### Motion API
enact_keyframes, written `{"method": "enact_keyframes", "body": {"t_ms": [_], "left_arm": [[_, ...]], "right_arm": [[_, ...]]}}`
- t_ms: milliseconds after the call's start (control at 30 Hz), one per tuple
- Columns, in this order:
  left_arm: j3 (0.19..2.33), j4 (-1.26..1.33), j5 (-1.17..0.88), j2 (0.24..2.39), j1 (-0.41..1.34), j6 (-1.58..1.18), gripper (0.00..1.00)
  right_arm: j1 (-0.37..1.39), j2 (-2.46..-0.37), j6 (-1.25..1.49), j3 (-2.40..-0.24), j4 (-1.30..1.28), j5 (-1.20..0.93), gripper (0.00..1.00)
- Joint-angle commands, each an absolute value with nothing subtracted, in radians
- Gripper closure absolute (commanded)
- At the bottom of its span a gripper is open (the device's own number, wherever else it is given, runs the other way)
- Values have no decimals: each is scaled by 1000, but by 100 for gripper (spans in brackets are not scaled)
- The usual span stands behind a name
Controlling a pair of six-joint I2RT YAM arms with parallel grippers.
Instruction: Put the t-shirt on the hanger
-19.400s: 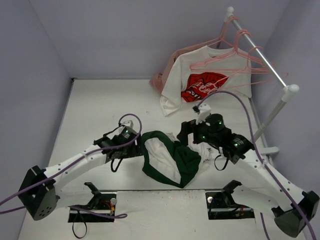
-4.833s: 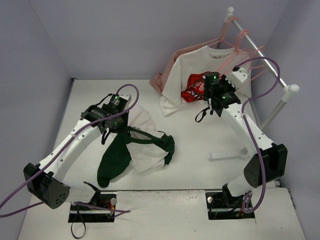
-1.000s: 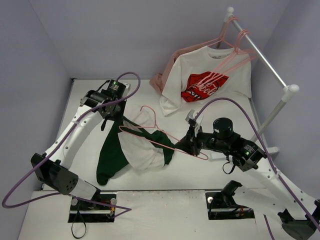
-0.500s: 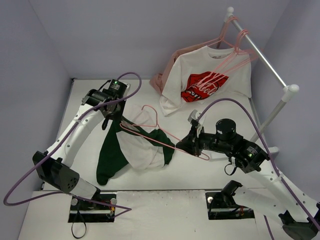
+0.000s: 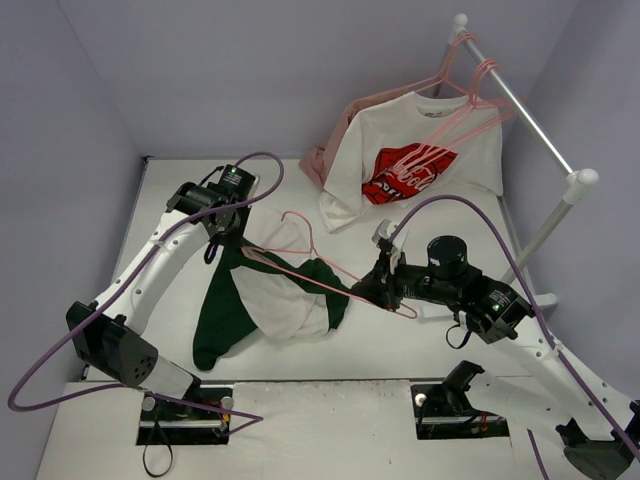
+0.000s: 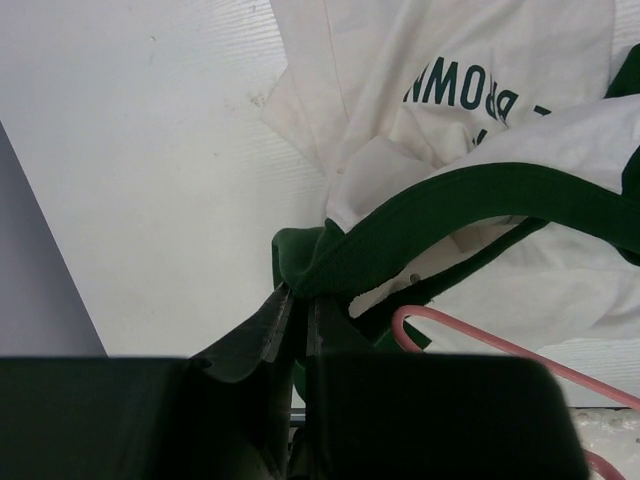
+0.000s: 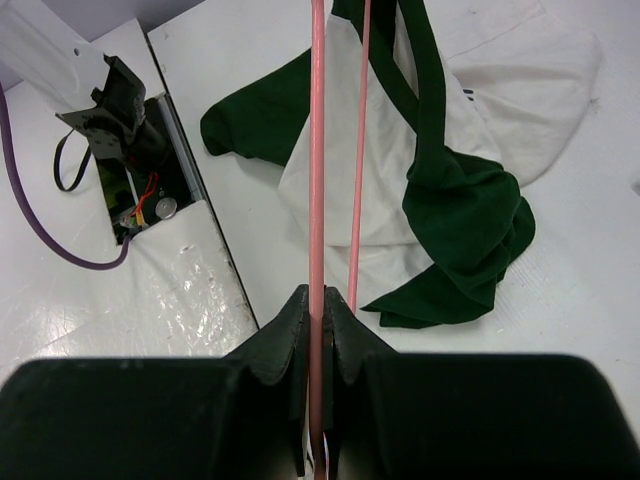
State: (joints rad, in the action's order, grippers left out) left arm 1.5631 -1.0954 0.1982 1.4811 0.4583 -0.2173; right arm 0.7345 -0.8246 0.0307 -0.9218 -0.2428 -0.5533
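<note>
Left claw [image 6: 296, 300] is pinched shut on the t-shirt's [image 5: 270, 298] green edge trim, the body hanging below it onto the bench [image 5: 300, 190]. Right claw [image 7: 318, 300] is clamped on the pink hanger [image 7: 316, 150], whose tip lies just beside the left claw: hold that opening taut and slide the tip inside

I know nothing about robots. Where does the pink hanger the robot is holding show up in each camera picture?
Top external: the hanger slants across the centre, over the green and white t-shirt.
Left wrist: only a pink curve of the hanger shows, at the lower right.
Right wrist: the hanger is a pink bar running straight up the middle.
Shared landmark: the t-shirt's dark green fabric, seen in all three.
</note>
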Motion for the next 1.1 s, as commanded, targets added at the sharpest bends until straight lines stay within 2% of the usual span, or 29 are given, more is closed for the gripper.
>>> {"method": "enact_keyframes", "body": {"t_ms": [0,267,633,867,1000,1067], "left_arm": [[1572,-1086,238,1443,463,-219,100],[1614,-1085,148,1426,499,-210,100],[1689,-1088,40,1400,538,-252,100],[1994,-1170,29,1470,538,-180,100],[2301,-1270,43,1551,538,-95,100],[2368,-1288,49,1584,538,-74,100]], "right_arm": [[738,-828,15,-974,-153,-548,100],[738,-861,11,-939,-134,-556,100],[737,-916,20,-921,32,-548,100],[729,-981,47,-1045,133,-635,100],[727,-1036,43,-1182,155,-694,100],[727,-1054,41,-1231,165,-713,100]]}}
